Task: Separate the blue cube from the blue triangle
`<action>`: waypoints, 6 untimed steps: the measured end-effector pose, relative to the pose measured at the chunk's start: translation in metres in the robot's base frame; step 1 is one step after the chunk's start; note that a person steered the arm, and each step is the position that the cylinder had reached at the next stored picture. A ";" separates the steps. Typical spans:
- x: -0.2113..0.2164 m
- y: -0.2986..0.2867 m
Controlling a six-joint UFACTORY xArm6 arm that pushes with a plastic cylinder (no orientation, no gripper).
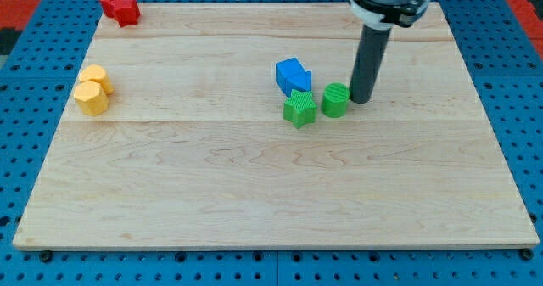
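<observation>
Bare pale wooden board (254,184) fills most of the frame, with wide open room across its whole lower half and along its right side. At the far left, two yellow rounded blocks (92,90) touch each other near the left edge. At the upper left corner, two red blocks (119,6), shapes unclear, sit right at the top edge. Just right of centre, the blue blocks (293,75) are pressed together; which is the blue cube and which the blue triangle I cannot tell, nor their long axis, though the pair runs from upper left to lower right. A green star-shaped block (299,109) touches their lower side, with a green cylinder (336,100) just beside it. My tip (361,100) rests on the board against the cylinder's right side, apart from the blue pair. The arm has no jaws.
</observation>
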State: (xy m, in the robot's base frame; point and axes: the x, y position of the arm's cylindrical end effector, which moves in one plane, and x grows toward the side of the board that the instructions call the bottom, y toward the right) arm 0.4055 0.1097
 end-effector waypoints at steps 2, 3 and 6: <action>-0.010 -0.001; -0.030 -0.001; -0.086 -0.059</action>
State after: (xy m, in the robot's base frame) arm 0.3195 0.0512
